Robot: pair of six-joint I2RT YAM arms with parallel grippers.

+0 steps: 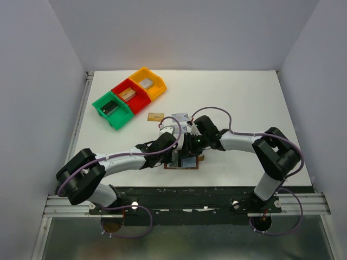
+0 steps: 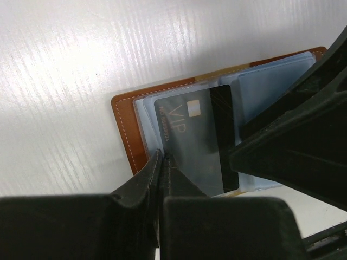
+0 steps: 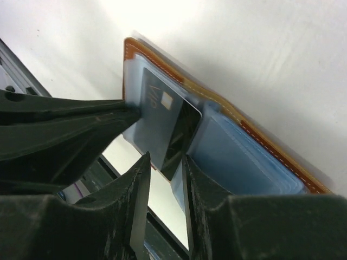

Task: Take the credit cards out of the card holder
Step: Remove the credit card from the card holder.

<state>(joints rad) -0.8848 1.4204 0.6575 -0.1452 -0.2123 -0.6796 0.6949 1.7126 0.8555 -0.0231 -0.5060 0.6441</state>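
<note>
The brown card holder (image 1: 182, 164) lies open on the table under both grippers, its light-blue sleeves (image 3: 244, 157) facing up. A black credit card (image 2: 195, 141) marked VIP sticks partway out of a sleeve. My left gripper (image 2: 162, 157) is shut, and its tips press on the sleeve at the card's edge. My right gripper (image 3: 166, 160) is open a finger's width just above the card's free end (image 3: 172, 162), which shows in the gap. A gold-tan card (image 1: 155, 116) and a silvery card (image 1: 180, 116) lie loose on the table behind.
Green (image 1: 112, 110), red (image 1: 130, 96) and yellow (image 1: 147, 83) bins stand in a diagonal row at the back left, each with a block inside. The holder lies close to the table's near edge and the rail below it.
</note>
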